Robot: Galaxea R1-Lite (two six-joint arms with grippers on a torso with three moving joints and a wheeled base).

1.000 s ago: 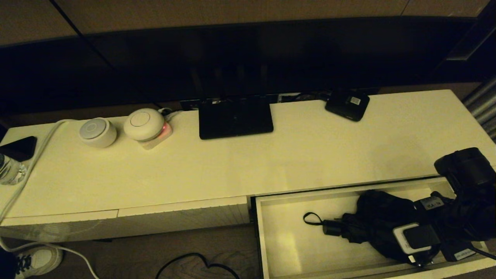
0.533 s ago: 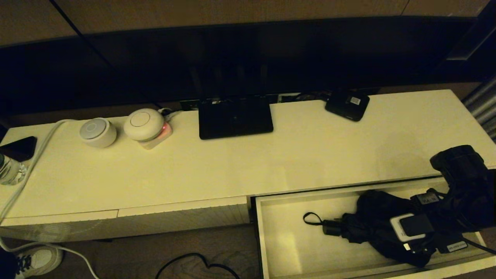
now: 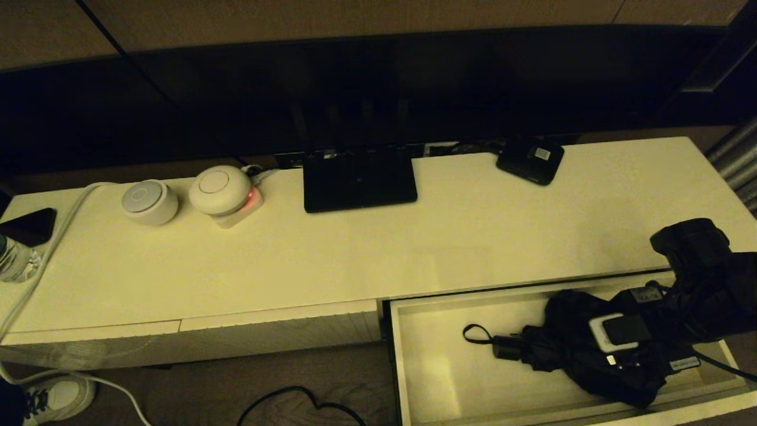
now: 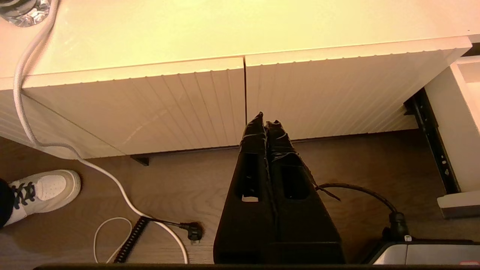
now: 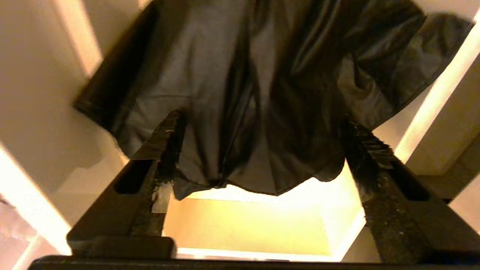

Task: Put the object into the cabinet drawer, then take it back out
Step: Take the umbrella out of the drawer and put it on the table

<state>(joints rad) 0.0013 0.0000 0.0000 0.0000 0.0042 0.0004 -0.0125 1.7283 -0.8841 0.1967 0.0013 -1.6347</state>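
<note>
The black folding umbrella (image 3: 562, 346) lies in the open cabinet drawer (image 3: 436, 378), its canopy bunched toward the right. Its short handle (image 3: 506, 348) and strap loop (image 3: 475, 334) point left. My right arm (image 3: 698, 278) reaches down into the drawer from the right. In the right wrist view my right gripper (image 5: 261, 119) is open, one finger (image 5: 165, 135) on each side of the canopy (image 5: 262, 67), whose hem hangs between them over the pale drawer floor (image 5: 255, 221). My left gripper (image 4: 267, 120) is shut and empty, low before the closed ribbed drawer fronts (image 4: 180, 101).
On the cabinet top stand a flat black router (image 3: 359, 180), a small black box with a sticker (image 3: 530, 158), two white round devices (image 3: 149, 201), a phone (image 3: 29, 225) and a bottle (image 3: 15, 257). Cables (image 4: 112, 180) and a shoe (image 4: 41, 187) lie on the floor.
My right arm has moved left and toward the back of the drawer, further over the umbrella's canopy. The umbrella's handle and the left arm have stayed put.
</note>
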